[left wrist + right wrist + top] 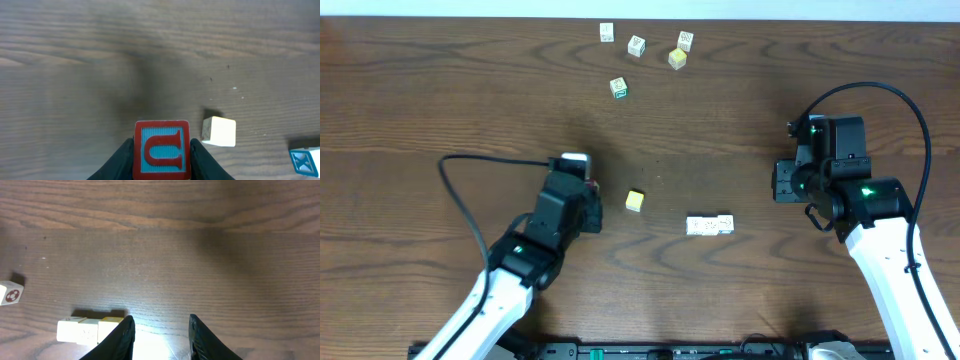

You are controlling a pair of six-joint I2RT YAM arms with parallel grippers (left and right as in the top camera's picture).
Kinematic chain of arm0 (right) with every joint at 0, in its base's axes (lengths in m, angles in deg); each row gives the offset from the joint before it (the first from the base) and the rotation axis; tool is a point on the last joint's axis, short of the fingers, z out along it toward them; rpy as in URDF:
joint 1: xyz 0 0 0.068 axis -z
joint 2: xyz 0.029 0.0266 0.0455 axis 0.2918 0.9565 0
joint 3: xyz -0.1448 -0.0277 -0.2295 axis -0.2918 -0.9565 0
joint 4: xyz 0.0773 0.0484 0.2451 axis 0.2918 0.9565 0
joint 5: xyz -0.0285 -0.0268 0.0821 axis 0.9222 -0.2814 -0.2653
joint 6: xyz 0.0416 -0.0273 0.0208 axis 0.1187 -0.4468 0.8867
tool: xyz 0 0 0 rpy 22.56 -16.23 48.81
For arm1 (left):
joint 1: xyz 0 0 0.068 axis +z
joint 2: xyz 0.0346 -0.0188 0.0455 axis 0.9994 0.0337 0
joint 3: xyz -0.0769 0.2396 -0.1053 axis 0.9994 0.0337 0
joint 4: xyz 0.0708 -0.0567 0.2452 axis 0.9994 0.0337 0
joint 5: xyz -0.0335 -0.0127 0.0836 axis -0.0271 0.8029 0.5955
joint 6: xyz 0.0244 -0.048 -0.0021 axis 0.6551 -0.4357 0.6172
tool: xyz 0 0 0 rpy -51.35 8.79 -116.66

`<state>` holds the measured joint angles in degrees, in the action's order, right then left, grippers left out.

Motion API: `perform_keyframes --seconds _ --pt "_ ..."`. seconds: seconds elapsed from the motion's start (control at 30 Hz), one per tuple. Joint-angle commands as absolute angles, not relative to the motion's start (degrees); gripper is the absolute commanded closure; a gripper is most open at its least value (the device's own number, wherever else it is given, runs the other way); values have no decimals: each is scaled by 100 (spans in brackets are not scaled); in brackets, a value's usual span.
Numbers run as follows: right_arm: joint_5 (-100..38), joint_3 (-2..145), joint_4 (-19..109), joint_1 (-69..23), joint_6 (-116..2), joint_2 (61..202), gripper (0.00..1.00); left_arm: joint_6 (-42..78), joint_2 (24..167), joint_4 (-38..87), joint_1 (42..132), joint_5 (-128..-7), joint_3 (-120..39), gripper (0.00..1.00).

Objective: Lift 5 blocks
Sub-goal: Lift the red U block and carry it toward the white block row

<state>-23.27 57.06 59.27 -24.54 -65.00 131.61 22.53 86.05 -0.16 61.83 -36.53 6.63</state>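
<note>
grip: left gripper (161, 145) clamped on red-bordered block (161, 153) | right gripper (161, 337) jaws apart, empty | progress: you have one of five in hand, likely four left to lift

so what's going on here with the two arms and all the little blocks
The left claw is clamped on a red-bordered block with a U on its face. The right claw is open and empty over the wooden table. Between the two arms lie a yellow block and three whitish blocks touching side by side. A scatter of other blocks sits near the far edge.
</note>
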Motion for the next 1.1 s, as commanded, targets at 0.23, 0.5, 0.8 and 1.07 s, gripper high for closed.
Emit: perform_keyframes --seconds 0.23,0.5,0.8,1.07 --pt "-2364 5807 5949 -2380 -6430 13177 67 1933 9809 -593 6071 -3767 663 93" --pt "-2362 5807 5949 -2380 -6408 13177 67 1614 10006 -667 5700 -3751 866 93" --pt "-2364 5807 5946 -2380 -6406 13177 67 1129 10006 -717 5059 -3238 1057 93" --pt "-2364 5807 5946 -2380 -6388 13177 67 952 10006 -831 4819 -3231 1074 93"
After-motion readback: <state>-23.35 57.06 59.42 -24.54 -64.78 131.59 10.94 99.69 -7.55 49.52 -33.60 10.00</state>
